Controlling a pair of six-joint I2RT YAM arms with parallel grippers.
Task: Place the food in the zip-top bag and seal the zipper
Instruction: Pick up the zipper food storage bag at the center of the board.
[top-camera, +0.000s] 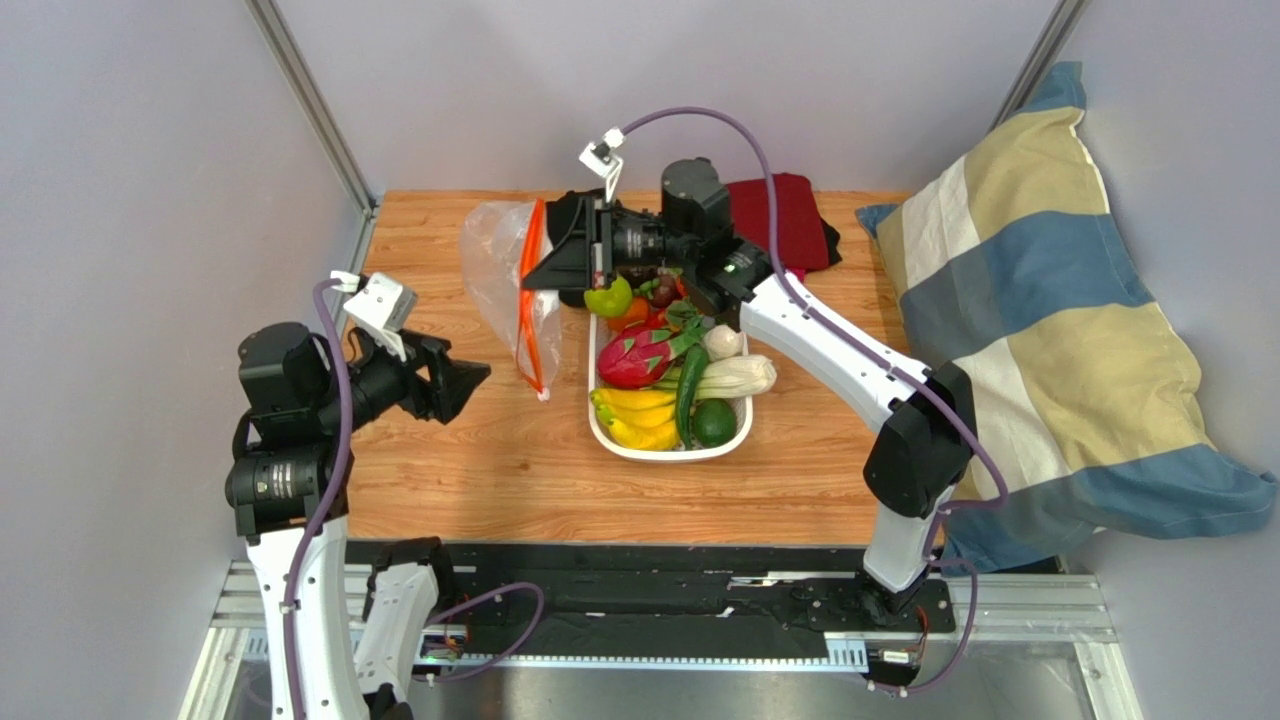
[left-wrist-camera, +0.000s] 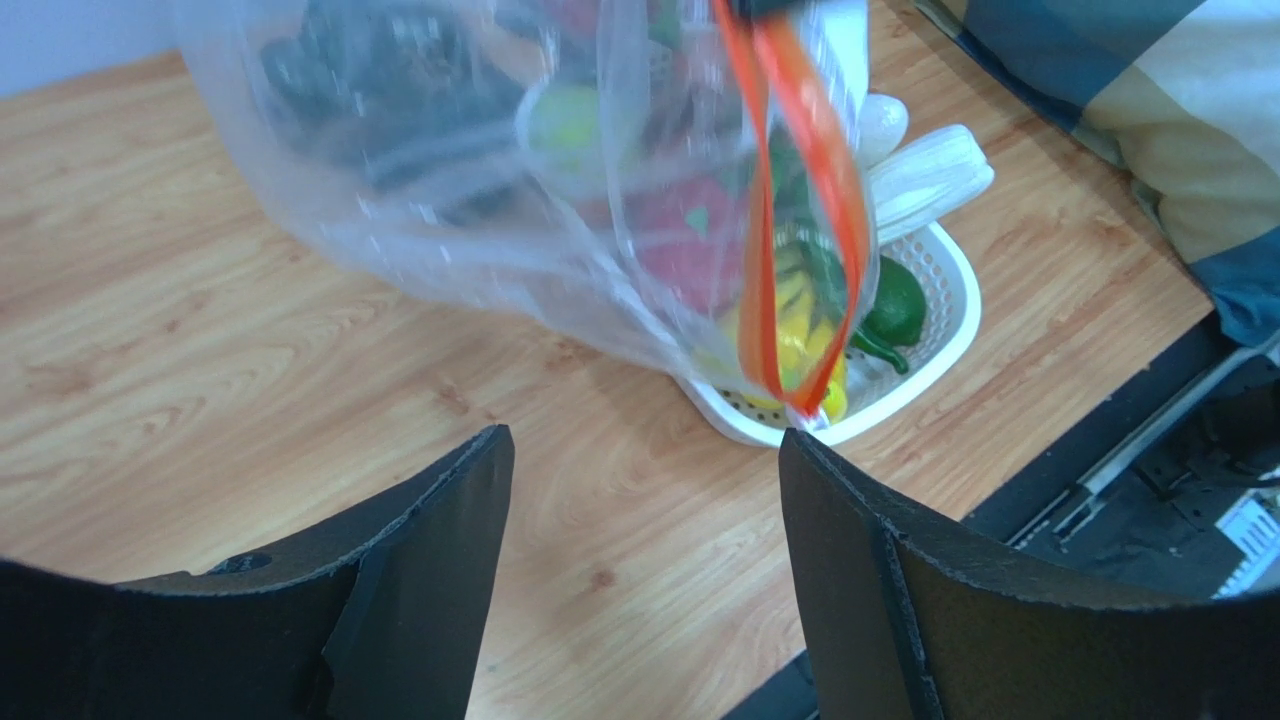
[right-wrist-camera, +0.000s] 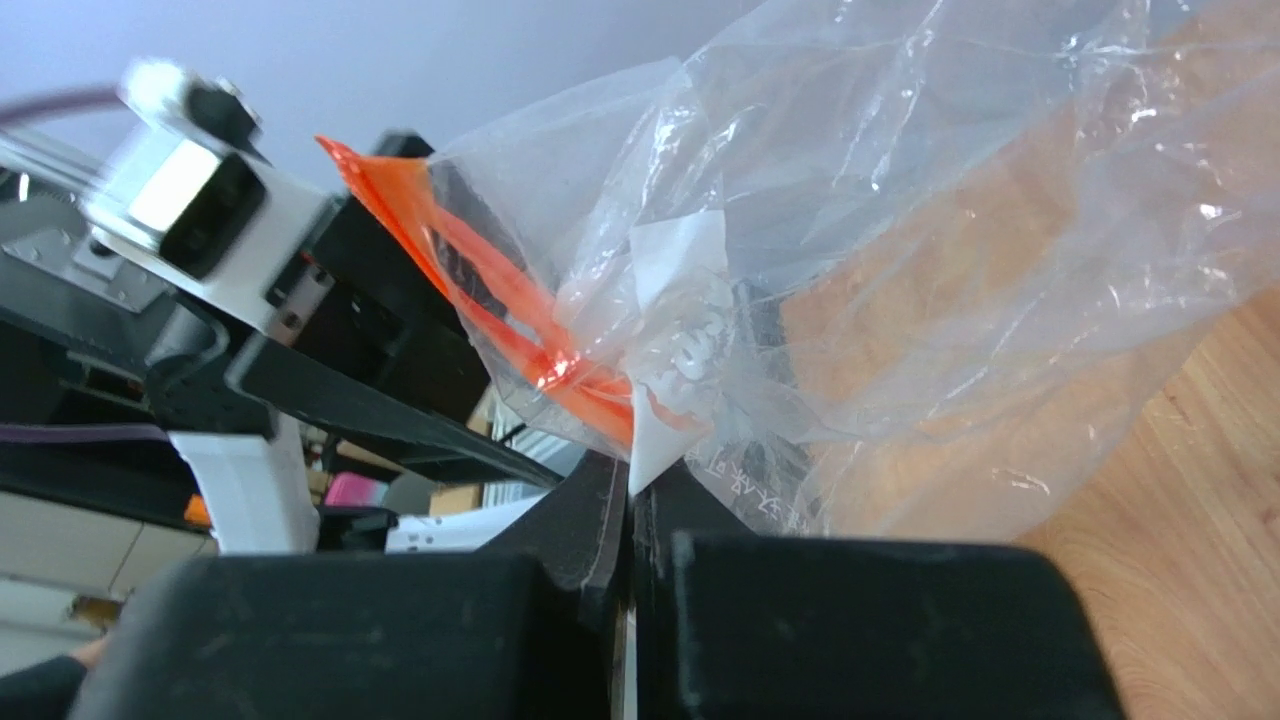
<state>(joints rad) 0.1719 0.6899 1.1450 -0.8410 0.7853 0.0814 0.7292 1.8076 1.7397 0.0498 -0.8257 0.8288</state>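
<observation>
Bag (top-camera: 504, 270) hangs just left of the basket (top-camera: 672, 452), over the wooden table (top-camera: 451, 465), held up by its top edge. Clear and crinkled, it lies long axis running toward the near edge. Zipper (top-camera: 531, 300) runs red-orange down the side facing the basket; the left wrist view shows its two strips parted in a narrow loop, so the mouth is unsealed. A pale tab (right-wrist-camera: 676, 353) sits on the strip right at the grip point. Right gripper (right-wrist-camera: 628, 488) has its jaws fully closed, pinching the bag's plastic near the middle of the zipper beside the tab. Left gripper (left-wrist-camera: 643, 450) is off to the bag's left, near it but apart, its fingers (left-wrist-camera: 406, 570) spread wide with nothing between them, pointed at the bag's flank. The food lies in the white basket: mango (top-camera: 613, 299) at the far end, just under the right gripper, dark fruit (top-camera: 658, 287) beside it, dragon fruit (top-camera: 634, 357) in the middle, green fruit (top-camera: 715, 423) at the near right corner. Yellow bananas (top-camera: 639, 413) and white-stemmed greens (top-camera: 736, 375) share the basket. Beyond it, a dark red cloth (top-camera: 789, 218) lies on the far edge of the table. A striped pillow (top-camera: 1052, 315) sits off the table's right side.
</observation>
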